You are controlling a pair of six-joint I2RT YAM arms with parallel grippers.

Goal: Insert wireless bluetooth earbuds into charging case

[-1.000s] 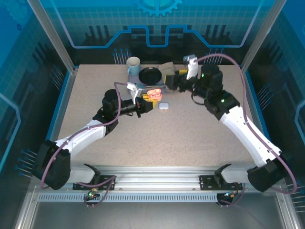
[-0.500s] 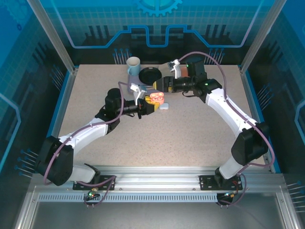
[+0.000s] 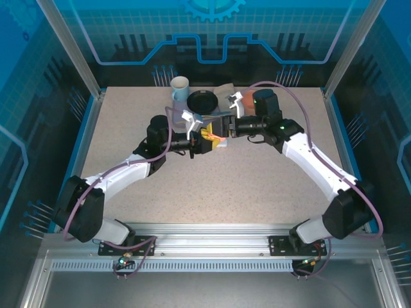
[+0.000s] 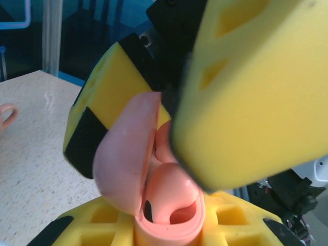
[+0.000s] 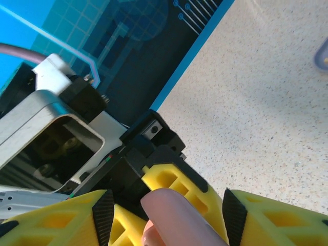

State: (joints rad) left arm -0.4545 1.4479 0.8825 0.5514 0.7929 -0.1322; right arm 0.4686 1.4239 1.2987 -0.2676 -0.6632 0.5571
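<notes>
Pink case (image 4: 171, 218) in left jaws, lid (image 5: 177, 218) between right jaws

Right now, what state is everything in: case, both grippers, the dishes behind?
pink charging case: open, gripped at its base.
lid: hinged up, tipped aside.
left gripper: shut on the pink charging case.
right gripper: open, a finger on either side of the lid.
light blue mug: upright on the table.
black bowl: right way up.

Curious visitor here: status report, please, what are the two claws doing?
Left claw shut on pink charging case, lid open. Right claw open, straddling the lid. Earbuds seated or not: cannot tell.
</notes>
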